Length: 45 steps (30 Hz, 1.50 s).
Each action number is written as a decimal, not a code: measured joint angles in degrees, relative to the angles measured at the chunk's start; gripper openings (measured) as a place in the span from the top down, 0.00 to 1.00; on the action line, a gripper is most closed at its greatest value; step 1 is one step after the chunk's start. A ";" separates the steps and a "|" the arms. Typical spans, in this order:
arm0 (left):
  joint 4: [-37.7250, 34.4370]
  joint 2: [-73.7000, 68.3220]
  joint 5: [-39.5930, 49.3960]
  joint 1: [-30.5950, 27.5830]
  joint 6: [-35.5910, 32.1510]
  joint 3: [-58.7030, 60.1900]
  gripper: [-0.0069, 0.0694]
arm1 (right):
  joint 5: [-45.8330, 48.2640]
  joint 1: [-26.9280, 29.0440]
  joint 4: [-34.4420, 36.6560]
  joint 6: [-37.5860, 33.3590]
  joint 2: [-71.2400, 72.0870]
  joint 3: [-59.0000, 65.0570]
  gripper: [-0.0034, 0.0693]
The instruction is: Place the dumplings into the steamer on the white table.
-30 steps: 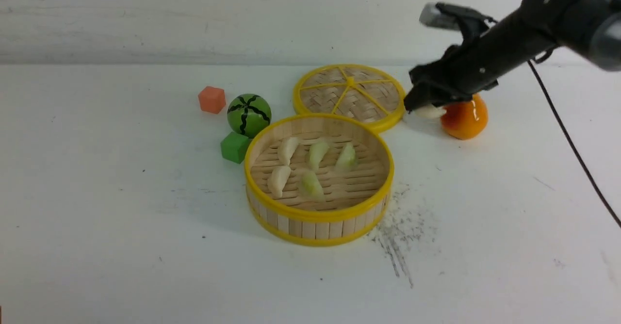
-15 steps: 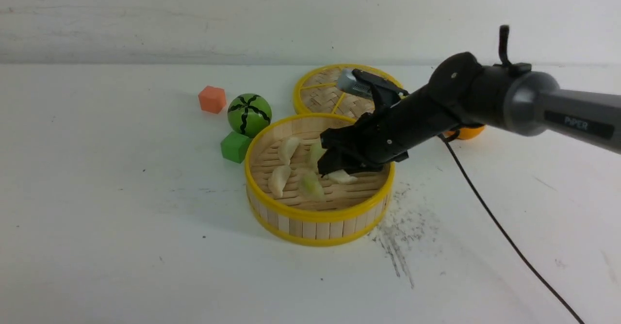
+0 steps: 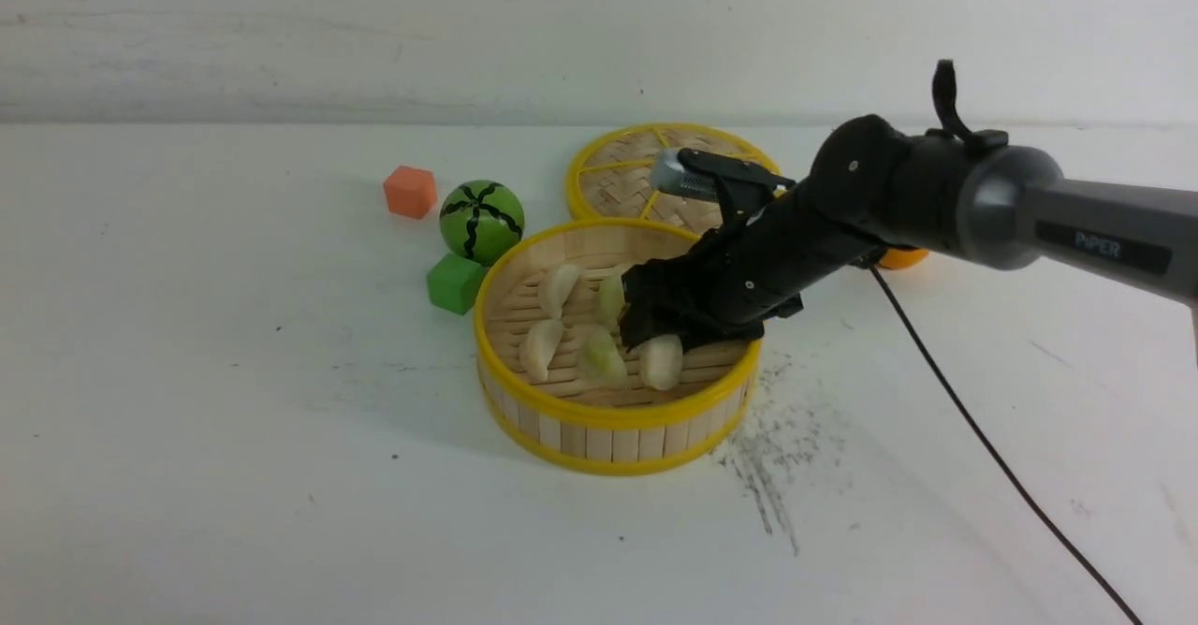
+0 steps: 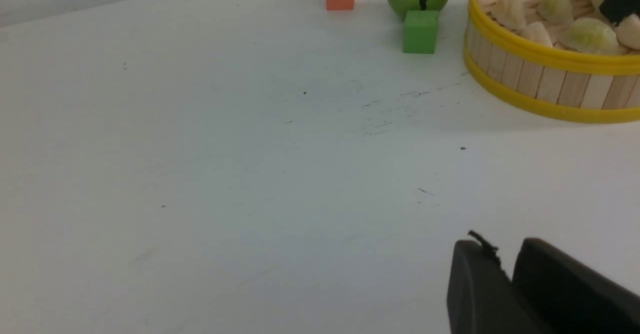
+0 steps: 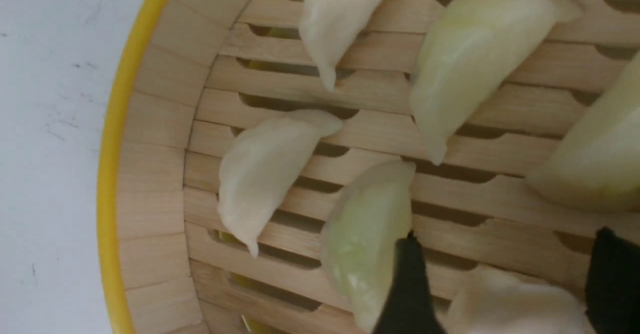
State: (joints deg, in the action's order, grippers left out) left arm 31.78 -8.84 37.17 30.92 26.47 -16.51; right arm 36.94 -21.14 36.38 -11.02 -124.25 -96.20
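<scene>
Cream-white, the sixth dumpling [image 3: 661,361] lay in the steamer [image 3: 613,416] near five o'clock between the wide-spread jaws of the right hand [image 3: 658,337], the other five dumplings [image 3: 599,358] beside it toward ten o'clock, with another closing still to come before withdrawal, while the left hand [image 4: 505,276] sat narrow and empty over the tabletop [image 3: 234,372].

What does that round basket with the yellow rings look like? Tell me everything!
The steamer is round and shallow, apparently bamboo: an upright slat wall between yellow top and bottom rims, and a slatted floor with gaps. It stands flat on the white table, uncovered, with dumplings on its floor; the right tool reaches down inside.
</scene>
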 joint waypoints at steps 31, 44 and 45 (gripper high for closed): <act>0.00 0.00 0.07 0.00 0.00 0.00 0.74 | 4.70 0.00 -10.62 -5.72 2.87 0.15 0.97; 0.05 0.00 -1.27 0.00 0.00 0.00 0.74 | 5.01 0.00 -13.04 -6.49 5.26 0.15 0.95; 0.05 0.00 -1.40 0.00 0.00 0.00 0.74 | 5.95 0.00 -14.12 -6.65 6.76 0.15 0.95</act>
State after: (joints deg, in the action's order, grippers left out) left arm 31.83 -8.84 35.78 30.92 26.47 -16.51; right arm 42.89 -21.14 22.26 -17.67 -117.49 -96.05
